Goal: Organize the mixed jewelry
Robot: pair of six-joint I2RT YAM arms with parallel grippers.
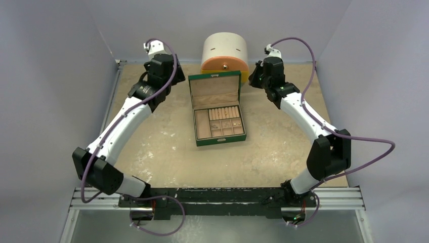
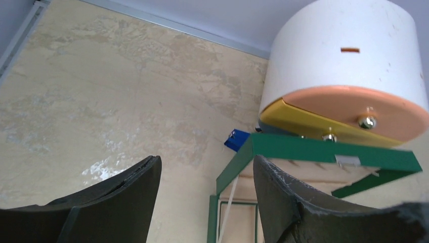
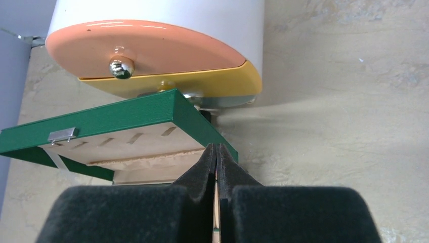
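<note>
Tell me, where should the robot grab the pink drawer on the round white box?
Probably the small shiny knob on the front of the peach drawer. Come from the front, above the raised green lid, one finger each side of the knob; the rest of that front looks smooth and too wide to pinch.

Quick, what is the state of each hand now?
Left hand: open, holding nothing.
Right hand: closed, nothing seen in it.

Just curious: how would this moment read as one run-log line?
left end effector: open, empty | right end effector: shut, nothing seen held | green box: lid up | jewelry: in box compartments
</note>
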